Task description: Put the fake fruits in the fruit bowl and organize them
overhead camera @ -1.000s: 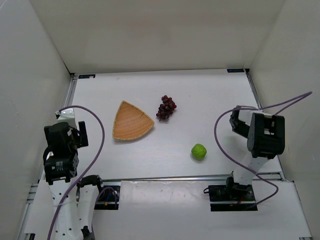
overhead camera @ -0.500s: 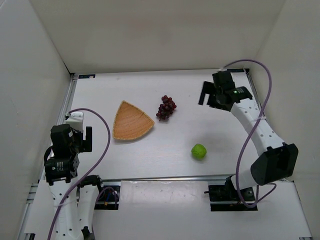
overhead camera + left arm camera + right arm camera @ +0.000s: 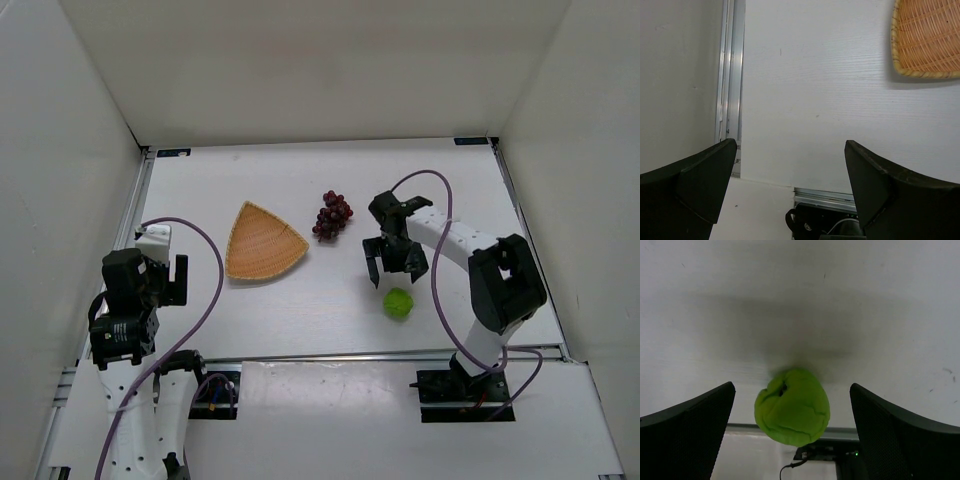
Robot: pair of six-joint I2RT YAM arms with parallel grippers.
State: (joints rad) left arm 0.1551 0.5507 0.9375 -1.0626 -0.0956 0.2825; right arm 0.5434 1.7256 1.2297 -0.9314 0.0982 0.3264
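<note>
The left gripper [image 3: 790,150] hangs with its fingers spread wide over bare white tabletop [image 3: 300,320] near the left rail, holding nothing and well apart from everything. It poses little risk unless it swings right and shoves the basket.

The shallow tan woven wicker basket shaped like a rounded triangle [image 3: 265,245] lies empty. It looks light, so a fruit dropped from too high, or a finger catching its low rim, could make it slide. A round fruit could also roll out over that rim.

The bunch of dark purple-red grapes [image 3: 332,215] lies near the basket's right corner, not touching it. It sits close to the likely carrying path, so a low pass could drag it.

The right gripper [image 3: 396,266] points down with its fingers fully apart, gripping nothing. The small round bright green fruit [image 3: 792,412] rests on the table between them in the wrist view. I cannot tell how far above the table the fingertips are.

If one finger touches first, the fruit will probably roll, perhaps towards the near edge. Closing too high could squeeze it out from under the fingers.
</note>
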